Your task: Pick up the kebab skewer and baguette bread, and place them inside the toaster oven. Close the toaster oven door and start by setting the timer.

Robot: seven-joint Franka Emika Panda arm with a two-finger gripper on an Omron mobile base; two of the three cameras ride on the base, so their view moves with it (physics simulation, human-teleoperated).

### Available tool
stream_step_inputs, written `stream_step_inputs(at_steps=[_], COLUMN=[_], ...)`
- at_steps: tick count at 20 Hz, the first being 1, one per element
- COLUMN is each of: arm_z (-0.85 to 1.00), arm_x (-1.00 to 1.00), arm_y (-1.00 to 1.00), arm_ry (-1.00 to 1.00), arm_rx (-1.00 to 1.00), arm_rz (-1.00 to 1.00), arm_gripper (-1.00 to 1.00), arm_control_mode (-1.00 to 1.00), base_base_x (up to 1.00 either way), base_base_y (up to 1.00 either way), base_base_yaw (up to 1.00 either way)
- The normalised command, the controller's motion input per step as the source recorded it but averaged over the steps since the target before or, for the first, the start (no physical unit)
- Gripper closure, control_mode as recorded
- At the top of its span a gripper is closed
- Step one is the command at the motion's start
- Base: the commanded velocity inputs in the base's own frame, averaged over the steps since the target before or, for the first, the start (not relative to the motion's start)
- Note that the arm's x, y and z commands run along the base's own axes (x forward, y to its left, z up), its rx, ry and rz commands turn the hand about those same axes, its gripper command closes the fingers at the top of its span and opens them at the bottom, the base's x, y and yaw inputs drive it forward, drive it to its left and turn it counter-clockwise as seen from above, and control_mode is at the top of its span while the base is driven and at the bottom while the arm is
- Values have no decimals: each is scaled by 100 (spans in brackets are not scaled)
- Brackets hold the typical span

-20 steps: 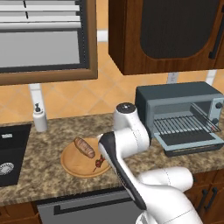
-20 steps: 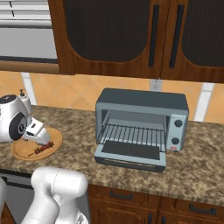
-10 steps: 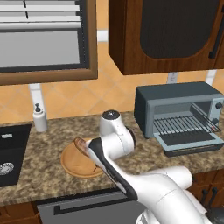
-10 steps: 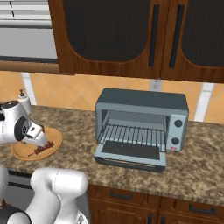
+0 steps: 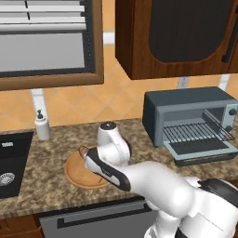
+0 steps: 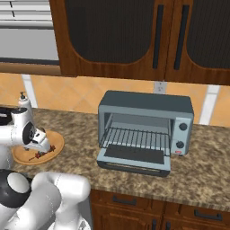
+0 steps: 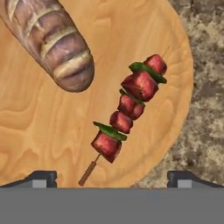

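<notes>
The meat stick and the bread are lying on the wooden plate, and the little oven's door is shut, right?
Not quite. The toaster oven door is open, folded down flat in front of the toaster oven, so you can see the wire rack inside; the right base view shows it. The rest is right: in the hand view the kebab skewer and the baguette bread both lie on the wooden plate.

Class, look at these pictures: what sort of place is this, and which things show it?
Most likely a home kitchen: a toaster oven on a granite counter, dark wooden cabinets above, and a sink at the left.
</notes>
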Motion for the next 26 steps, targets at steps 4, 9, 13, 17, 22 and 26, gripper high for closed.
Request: stream_step_inputs(at_steps=[4, 9, 13, 17, 22, 26], arm_z=[-41, -33, -28, -28, -32, -9], arm_x=[25, 23, 0, 0, -19, -42], arm_y=[16, 19, 3, 5, 0, -18], arm_ry=[10, 8, 7, 3, 0, -1], arm_rx=[0, 0, -2, -4, -1, 0], arm_rz=[0, 0, 0, 0, -1, -1], arm_gripper=[-100, -100, -100, 100, 100, 100], arm_control_mode=[-100, -100, -100, -100, -100, -100], base_base_x=[0, 0, 0, 0, 0, 0], base_base_y=[0, 0, 0, 0, 0, 0], base_base_yaw=[0, 0, 0, 0, 0, 0])
